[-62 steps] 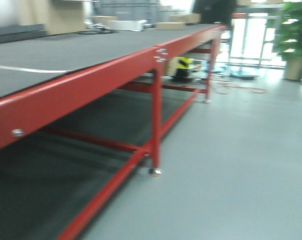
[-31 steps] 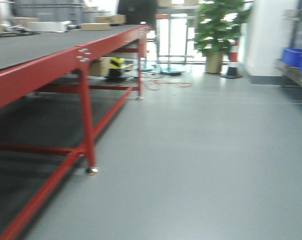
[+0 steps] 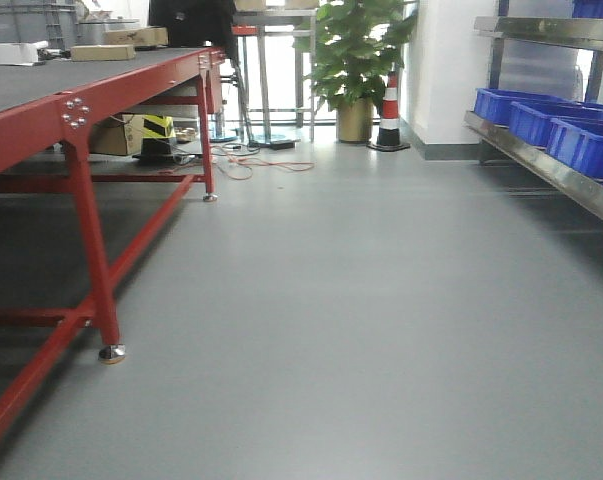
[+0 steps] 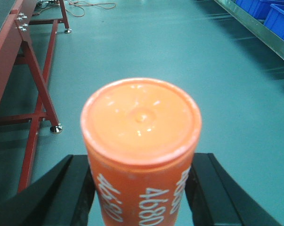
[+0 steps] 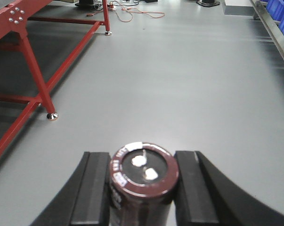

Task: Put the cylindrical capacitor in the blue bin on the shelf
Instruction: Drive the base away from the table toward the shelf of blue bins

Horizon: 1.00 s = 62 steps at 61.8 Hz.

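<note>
Swung rightward, the front view now has the red table (image 3: 41,110) at 9 o'clock and the shelf (image 3: 541,165) with blue bins (image 3: 536,118) at 3 o'clock. The right gripper (image 5: 142,162) clamps the cylindrical capacitor (image 5: 144,174). The left gripper (image 4: 141,160) grips an orange cylinder (image 4: 141,122). The shelf likely still needs approaching.

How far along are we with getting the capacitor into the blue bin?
Pickup looks done: the right pincer is shut on the cylindrical capacitor. The left pincer grips an orange cylinder. The shelf with blue bins stands to the right across floor. Left: drive up and drop it in.
</note>
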Each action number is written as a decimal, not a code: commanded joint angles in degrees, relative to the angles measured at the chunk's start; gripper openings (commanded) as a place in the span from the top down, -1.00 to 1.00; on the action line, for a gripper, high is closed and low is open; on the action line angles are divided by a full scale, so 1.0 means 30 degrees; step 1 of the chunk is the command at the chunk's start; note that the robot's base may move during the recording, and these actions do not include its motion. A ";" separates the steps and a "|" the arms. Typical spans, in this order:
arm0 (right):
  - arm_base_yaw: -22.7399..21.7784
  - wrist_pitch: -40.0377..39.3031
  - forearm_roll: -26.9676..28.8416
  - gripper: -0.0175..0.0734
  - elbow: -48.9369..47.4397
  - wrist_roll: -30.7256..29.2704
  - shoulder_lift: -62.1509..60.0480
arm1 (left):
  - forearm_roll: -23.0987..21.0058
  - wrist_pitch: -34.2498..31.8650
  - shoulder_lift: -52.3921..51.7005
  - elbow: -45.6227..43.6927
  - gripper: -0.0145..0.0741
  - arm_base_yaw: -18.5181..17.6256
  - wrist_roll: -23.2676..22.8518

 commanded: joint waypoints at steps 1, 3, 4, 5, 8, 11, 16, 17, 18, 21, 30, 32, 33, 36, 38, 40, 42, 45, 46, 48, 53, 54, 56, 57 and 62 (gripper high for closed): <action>0.0046 -0.0413 -0.0022 0.97 0.0026 -0.0018 -0.0013 | -0.0014 -0.0251 -0.0113 0.0039 0.92 -0.0108 -0.0116; 0.0046 -0.0413 -0.0022 0.97 0.0026 -0.0018 -0.0013 | -0.0014 -0.0251 -0.0113 0.0039 0.92 -0.0108 -0.0116; 0.0046 -0.0413 -0.0022 0.97 0.0026 -0.0018 -0.0013 | -0.0014 -0.0251 -0.0113 0.0039 0.92 -0.0108 -0.0116; 0.0046 -0.0413 -0.0022 0.97 0.0026 -0.0018 -0.0013 | -0.0014 -0.0251 -0.0113 0.0039 0.92 -0.0108 -0.0116; 0.0046 -0.0413 -0.0022 0.97 0.0026 -0.0018 -0.0013 | -0.0014 -0.0251 -0.0113 0.0039 0.92 -0.0108 -0.0116; 0.0046 -0.0413 -0.0022 0.97 0.0026 -0.0018 -0.0013 | -0.0014 -0.0251 -0.0113 0.0039 0.92 -0.0108 -0.0116; 0.0046 -0.0413 -0.0022 0.97 0.0026 -0.0018 -0.0013 | -0.0014 -0.0251 -0.0113 0.0039 0.92 -0.0108 -0.0116; 0.0046 -0.0413 -0.0022 0.97 0.0026 -0.0018 -0.0013 | -0.0014 -0.0251 -0.0113 0.0039 0.92 -0.0108 -0.0116; 0.0046 -0.0413 -0.0022 0.97 0.0026 -0.0018 -0.0013 | -0.0014 -0.0251 -0.0113 0.0039 0.92 -0.0108 -0.0116; 0.0046 -0.0413 0.0028 0.97 0.0026 -0.0018 -0.0013 | -0.0014 -0.0251 -0.0113 0.0039 0.92 -0.0108 -0.0116; 0.0046 -0.0413 0.0090 0.97 0.0026 -0.0018 -0.0013 | -0.0014 -0.0251 -0.0113 0.0039 0.92 -0.0108 -0.0116; 0.0046 -0.0413 0.0090 0.97 0.0026 -0.0018 -0.0013 | -0.0014 -0.0251 -0.0113 0.0039 0.92 -0.0108 -0.0116; 0.0046 -0.0413 0.0090 0.97 0.0026 -0.0018 -0.0013 | 0.0031 -0.0251 -0.0113 0.0039 0.92 -0.0108 -0.0116; 0.0046 -0.0413 0.0090 0.97 0.0026 -0.0018 -0.0013 | 0.0031 -0.0251 -0.0113 0.0039 0.92 -0.0108 -0.0116; 0.0046 -0.0413 0.0090 0.97 0.0026 -0.0018 -0.0013 | 0.0031 -0.0251 -0.0113 0.0039 0.92 -0.0108 -0.0116; 0.0046 -0.0413 0.0090 0.97 0.0026 -0.0018 -0.0013 | 0.0031 -0.0251 -0.0113 0.0039 0.92 -0.0108 -0.0116; 0.0046 -0.0413 0.0090 0.97 0.0026 -0.0018 -0.0013 | 0.0031 -0.0251 -0.0113 0.0039 0.92 -0.0108 -0.0116; 0.0046 -0.0413 0.0090 0.97 0.0026 -0.0018 -0.0013 | 0.0031 -0.0251 -0.0113 0.0039 0.92 -0.0108 -0.0116; 0.0046 -0.0413 0.0090 0.97 0.0026 -0.0018 -0.0013 | 0.0031 -0.0251 -0.0113 0.0039 0.92 -0.0108 -0.0116; 0.0046 -0.0413 0.0090 0.97 0.0026 -0.0018 -0.0013 | 0.0031 -0.0251 -0.0113 0.0039 0.92 -0.0108 -0.0116; 0.0046 -0.0413 0.0090 0.97 0.0026 -0.0018 -0.0013 | 0.0031 -0.0251 -0.0113 0.0039 0.92 -0.0108 -0.0116; 0.0046 -0.0413 0.0090 0.97 0.0026 -0.0018 -0.0013 | 0.0031 -0.0251 -0.0113 0.0039 0.92 -0.0108 -0.0116; 0.0046 -0.0413 0.0090 0.97 0.0026 -0.0018 -0.0013 | 0.0031 -0.0251 -0.0113 0.0039 0.92 -0.0108 -0.0116; 0.0046 -0.0413 0.0090 0.97 0.0026 -0.0018 -0.0013 | 0.0031 -0.0251 -0.0113 0.0039 0.92 -0.0108 -0.0116; 0.0046 -0.0413 0.0090 0.97 0.0026 -0.0018 -0.0013 | 0.0031 -0.0251 -0.0113 0.0039 0.92 -0.0108 -0.0116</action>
